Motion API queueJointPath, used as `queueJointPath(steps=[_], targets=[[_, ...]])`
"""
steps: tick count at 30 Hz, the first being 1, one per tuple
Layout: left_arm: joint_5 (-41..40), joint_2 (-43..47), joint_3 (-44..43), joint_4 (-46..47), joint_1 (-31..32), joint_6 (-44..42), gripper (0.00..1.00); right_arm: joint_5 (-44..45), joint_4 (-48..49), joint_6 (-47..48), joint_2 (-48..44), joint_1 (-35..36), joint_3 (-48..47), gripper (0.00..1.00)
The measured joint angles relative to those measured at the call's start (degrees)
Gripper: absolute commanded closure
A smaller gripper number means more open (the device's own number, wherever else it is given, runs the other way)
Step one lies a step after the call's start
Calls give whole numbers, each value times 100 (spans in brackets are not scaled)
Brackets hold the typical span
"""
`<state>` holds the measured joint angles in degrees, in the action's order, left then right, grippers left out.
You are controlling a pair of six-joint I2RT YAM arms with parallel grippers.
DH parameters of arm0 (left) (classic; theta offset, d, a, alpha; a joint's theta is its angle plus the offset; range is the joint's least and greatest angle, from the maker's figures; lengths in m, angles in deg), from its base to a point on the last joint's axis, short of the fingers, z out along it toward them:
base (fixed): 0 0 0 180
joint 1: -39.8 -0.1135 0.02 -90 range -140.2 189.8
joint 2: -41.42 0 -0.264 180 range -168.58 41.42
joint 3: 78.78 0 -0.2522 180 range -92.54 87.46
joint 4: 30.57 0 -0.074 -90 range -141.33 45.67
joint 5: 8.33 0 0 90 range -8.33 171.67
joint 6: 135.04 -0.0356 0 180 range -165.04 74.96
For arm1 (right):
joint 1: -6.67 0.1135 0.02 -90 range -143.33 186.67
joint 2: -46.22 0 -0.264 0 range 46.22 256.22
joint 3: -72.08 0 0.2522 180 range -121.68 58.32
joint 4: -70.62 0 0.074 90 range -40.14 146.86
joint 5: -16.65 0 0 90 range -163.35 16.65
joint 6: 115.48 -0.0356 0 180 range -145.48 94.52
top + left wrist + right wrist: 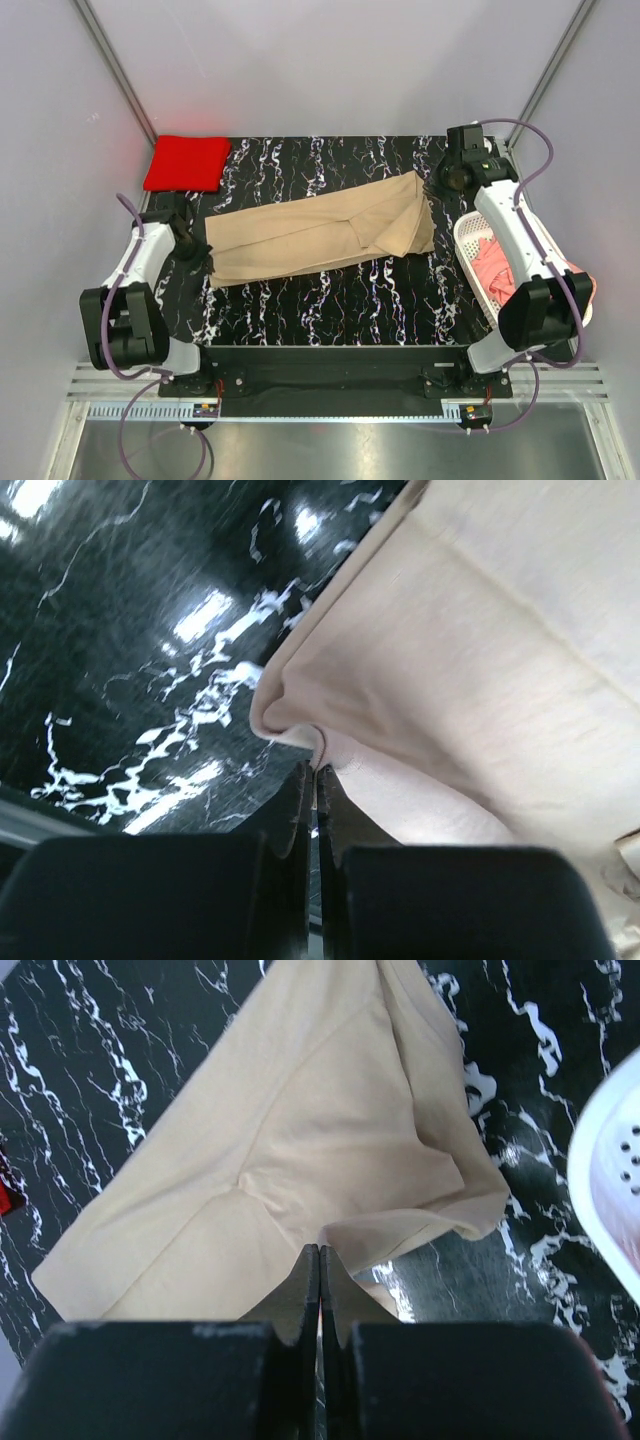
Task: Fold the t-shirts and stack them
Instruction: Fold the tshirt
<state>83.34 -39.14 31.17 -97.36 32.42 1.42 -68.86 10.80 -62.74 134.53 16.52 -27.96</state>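
The tan t-shirt (320, 230) lies folded into a long band across the middle of the black marble table (330, 300). My left gripper (197, 243) is at its left end; in the left wrist view the gripper (318, 770) is shut, with the tan cloth (500, 630) pinched at the tips. My right gripper (440, 183) is at the shirt's far right corner; in the right wrist view it (320, 1250) is shut on a raised fold of the tan shirt (300, 1110). The red t-shirt (187, 162) lies folded at the back left. The salmon-pink t-shirt (492, 265) lies in the basket.
The white lattice basket (466, 240) stands at the table's right edge under the right arm; its rim shows in the right wrist view (610, 1160). Grey walls close off the back and both sides.
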Motion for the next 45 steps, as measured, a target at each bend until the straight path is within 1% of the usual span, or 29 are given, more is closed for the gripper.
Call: queueJointPath(steps=[8,17,35,40,45], targets=[[-4,-723,-654,-37,-2,-120,100,-66,131,186,872,-98,-1032,100],[-26,-1338,-1390,-127,-2,-168,100,-267,170,339,1694,-140,-1864,100],[-28,-1392,-1517,-155,-2,-343,100,-402,125,601,1587,-190,-1757,100],[-28,-1419,-1781,-177,-2,-354,100,-411,122,601,1585,-271,-1775,100],[-33,-1541,-2011,-181,-4,-352,100,-564,181,599,1703,-291,-1993,100]])
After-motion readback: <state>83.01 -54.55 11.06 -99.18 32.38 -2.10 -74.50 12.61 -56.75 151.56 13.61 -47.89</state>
